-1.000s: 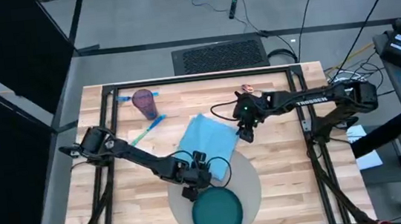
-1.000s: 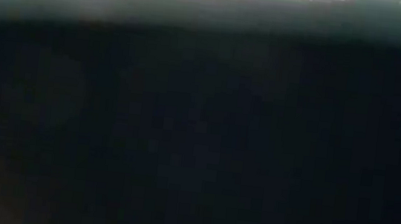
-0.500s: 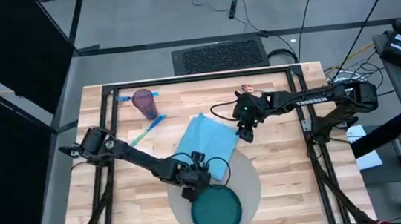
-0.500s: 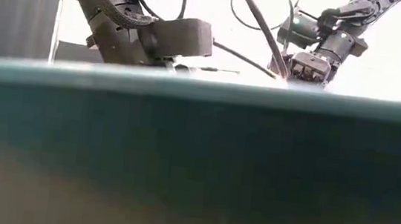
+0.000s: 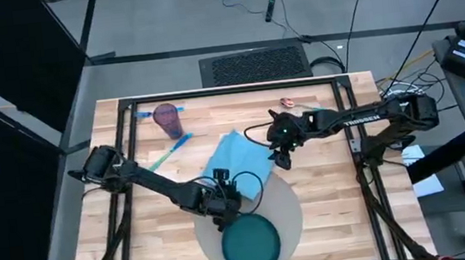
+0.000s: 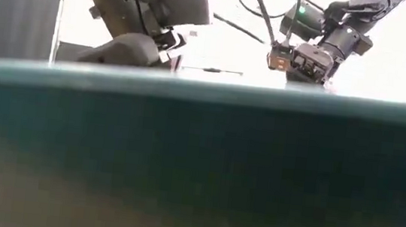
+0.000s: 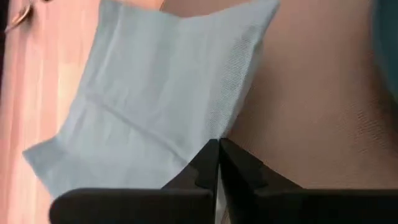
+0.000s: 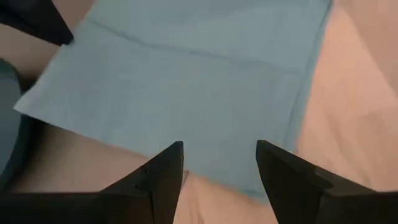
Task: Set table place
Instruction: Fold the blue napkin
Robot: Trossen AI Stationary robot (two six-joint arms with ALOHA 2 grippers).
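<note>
Your left fingers pulled back a little from the dark teal round plate over the last second and sat at the near edge of the light blue cloth napkin, over the large flat round grey placemat. They were clenched tip to tip right at the napkin's hem. You couldn't tell from the wrist view if any cloth was pinched between them.

Your right fingers slid in from the counter side towards the napkin's far corner and hung spread wide above it, holding nothing.

The placemat hadn't shifted. It lay at the front middle of the light-wood butcher-block counter with the plate on its front part, so that part looked done. The napkin half overlapped the mat's back edge, so my read was that the napkin was the step in hand.

Edges and room:
- The plate rim sat near the counter's front edge and filled the low view, so there was little slack there
- The right of the mat was bare wood, free room for the napkin
- The left held a translucent purple cup and a blue-green utensil at the back, the utensil right beside the left arm
- The two sets of fingers were near each other across the napkin, so there was a risk of crowding
</note>
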